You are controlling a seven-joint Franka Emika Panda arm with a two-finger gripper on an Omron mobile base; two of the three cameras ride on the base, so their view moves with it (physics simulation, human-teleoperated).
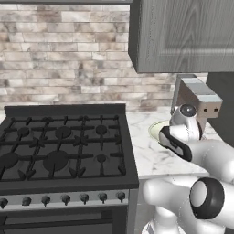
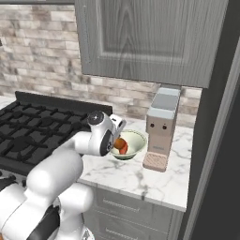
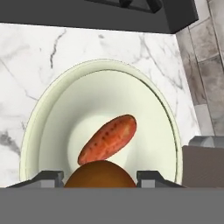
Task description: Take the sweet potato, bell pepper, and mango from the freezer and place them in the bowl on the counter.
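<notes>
Jaws pinch mango [image 3: 99, 175] by mid-flanks over bowl [image 3: 39, 118]; smooth, rounded, likely slippery, fairly firm. Sweet potato [image 3: 107, 139] lies inside.

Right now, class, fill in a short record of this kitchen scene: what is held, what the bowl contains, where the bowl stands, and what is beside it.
Held item: mango, between the fingers, just above the bowl
Fingers: shut on the mango
Bowl contents: sweet potato, lying on the bottom
Bowl location: bowl on the marble counter, right of the stove
Beside the bowl: a coffee machine
</notes>
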